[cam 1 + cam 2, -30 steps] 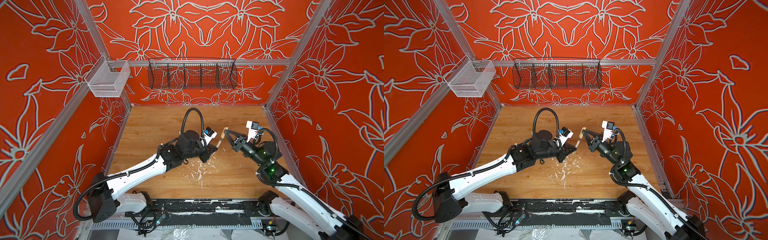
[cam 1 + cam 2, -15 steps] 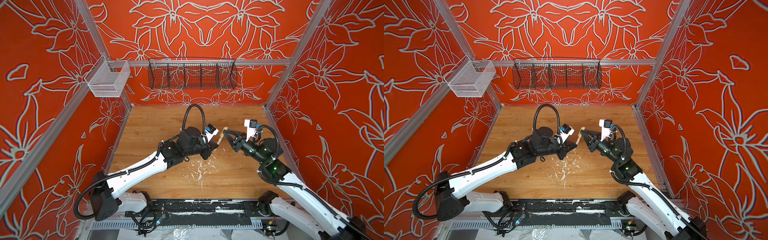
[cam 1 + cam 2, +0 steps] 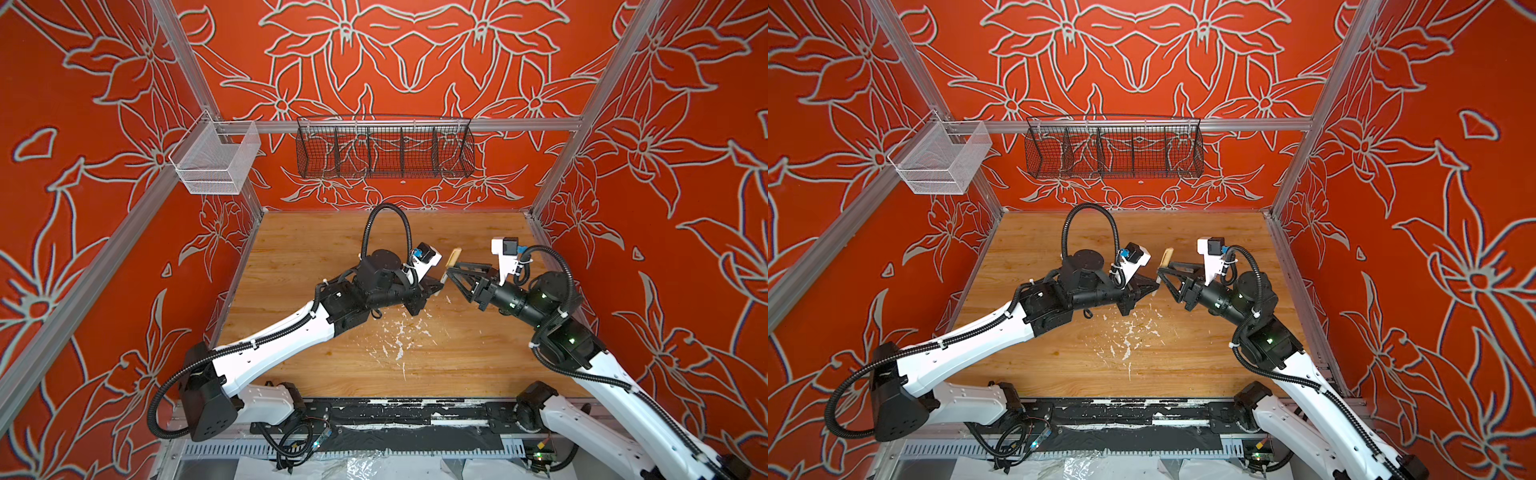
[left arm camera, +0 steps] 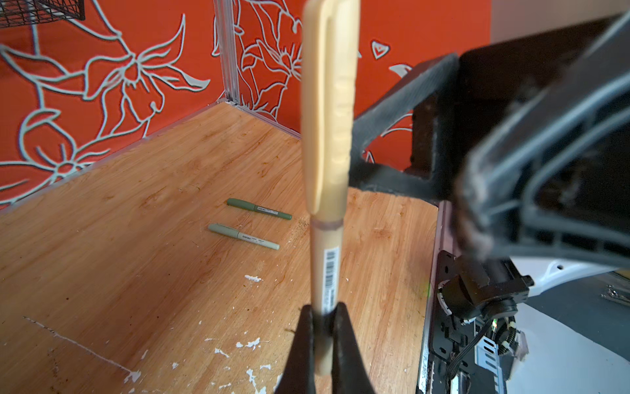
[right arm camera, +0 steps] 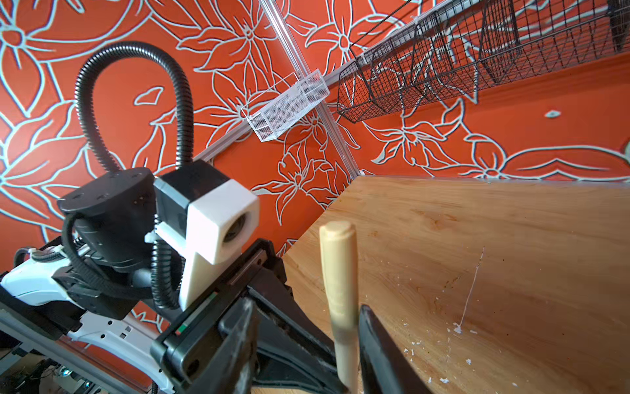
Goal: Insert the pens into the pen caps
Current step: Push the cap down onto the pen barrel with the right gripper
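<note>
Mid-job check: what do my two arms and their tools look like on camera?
The left arm and right arm have white shells with black joints and bases. Ribbed black cable conduit runs along each, fixed with white ties. Each wrist carries a white-and-black camera block. The left tool and right tool are black, with tapered triangular fingers. Green lights glow on the right arm's joints.

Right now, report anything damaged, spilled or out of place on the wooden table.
The light-brown wooden tabletop is marred: white flecks scatter across its front middle, like chipped paint. Nothing else stands out.
</note>
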You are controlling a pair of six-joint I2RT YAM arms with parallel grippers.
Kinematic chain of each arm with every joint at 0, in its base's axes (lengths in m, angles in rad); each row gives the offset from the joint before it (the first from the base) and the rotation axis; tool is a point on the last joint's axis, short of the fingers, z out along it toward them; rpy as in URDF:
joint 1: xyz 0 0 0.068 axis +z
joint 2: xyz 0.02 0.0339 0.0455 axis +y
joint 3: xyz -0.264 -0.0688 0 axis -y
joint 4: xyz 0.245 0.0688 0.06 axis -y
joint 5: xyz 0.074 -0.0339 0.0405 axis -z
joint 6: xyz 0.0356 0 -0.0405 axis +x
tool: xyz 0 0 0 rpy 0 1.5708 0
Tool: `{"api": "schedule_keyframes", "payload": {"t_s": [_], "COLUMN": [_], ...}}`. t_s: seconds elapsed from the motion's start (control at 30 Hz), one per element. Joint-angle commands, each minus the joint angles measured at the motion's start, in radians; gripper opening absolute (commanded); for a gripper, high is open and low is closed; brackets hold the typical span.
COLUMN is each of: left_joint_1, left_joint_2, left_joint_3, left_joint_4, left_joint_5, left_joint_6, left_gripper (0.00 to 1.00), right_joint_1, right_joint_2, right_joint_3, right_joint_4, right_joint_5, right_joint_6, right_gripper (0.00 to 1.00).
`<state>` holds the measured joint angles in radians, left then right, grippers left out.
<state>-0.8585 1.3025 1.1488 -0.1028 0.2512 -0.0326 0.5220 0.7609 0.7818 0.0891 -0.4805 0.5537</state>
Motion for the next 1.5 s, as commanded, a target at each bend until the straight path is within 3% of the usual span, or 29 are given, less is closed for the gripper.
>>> {"api": "schedule_keyframes", "payload": {"t_s": [0.0, 0.2, 0.73, 0.87, 1.1, 1.23, 1.37, 1.47], "left_joint_1": [-0.004, -0.004, -0.004, -0.004, -0.004, -0.004, -0.004, -0.002], "left_joint_2": [-0.026, -0.028, -0.003, 0.0, 0.007, 0.01, 0.0, -0.015], "left_joint_3": [-0.009, 0.01, 0.017, 0.022, 0.027, 0.035, 0.042, 0.039], "left_joint_4": [0.02, 0.005, 0.006, 0.007, 0.005, -0.006, -0.049, -0.084], "left_joint_5": [0.022, 0.036, 0.062, 0.065, 0.085, 0.092, 0.09, 0.092], "left_joint_6": [0.014, 0.024, 0.014, 0.013, 0.008, 0.001, 0.0, 0.009], "left_gripper": [0.0, 0.0, 0.0, 0.0, 0.0, 0.0, 0.46, 0.52], "right_joint_1": [-0.007, -0.01, -0.015, -0.014, -0.014, -0.015, -0.014, -0.016], "right_joint_2": [0.042, 0.112, 0.073, 0.087, 0.09, 0.104, 0.128, 0.153], "right_joint_3": [0.05, 0.072, 0.047, 0.054, 0.066, 0.086, 0.133, 0.161], "right_joint_4": [-0.035, 0.005, -0.027, -0.034, -0.057, -0.107, -0.19, -0.228], "right_joint_5": [-0.058, -0.114, -0.088, -0.089, -0.072, -0.036, -0.001, -0.03], "right_joint_6": [-0.031, -0.027, -0.049, -0.056, -0.065, -0.064, -0.087, -0.137], "right_gripper": [0.49, 0.48, 0.39, 0.32, 0.0, 0.0, 0.0, 0.0]}}
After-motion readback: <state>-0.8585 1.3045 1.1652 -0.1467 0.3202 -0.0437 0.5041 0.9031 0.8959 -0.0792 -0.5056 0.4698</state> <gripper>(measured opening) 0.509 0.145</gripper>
